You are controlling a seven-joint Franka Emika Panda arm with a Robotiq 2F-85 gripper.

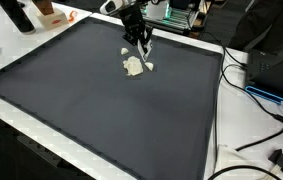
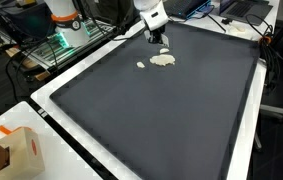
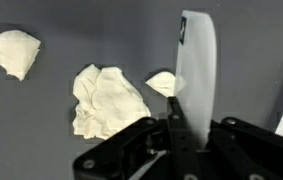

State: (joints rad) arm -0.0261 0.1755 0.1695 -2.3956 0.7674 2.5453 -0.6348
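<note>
The gripper (image 1: 141,46) is hovering with its jaws closed and gripping a white blade, just above the crumpled white wad (image 1: 133,67) that is lying on the dark mat (image 1: 101,110), while a small scrap (image 3: 162,84) is lying on the mat below the blade

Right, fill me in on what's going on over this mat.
A robot arm's pincer hangs low over a dark mat, just above a few crumpled whitish scraps. In the wrist view the biggest wad lies in the middle. A small scrap lies below the pincer, and another scrap lies farther off. The pincer looks closed and holds a white blade; every scrap lies on the mat.
</note>
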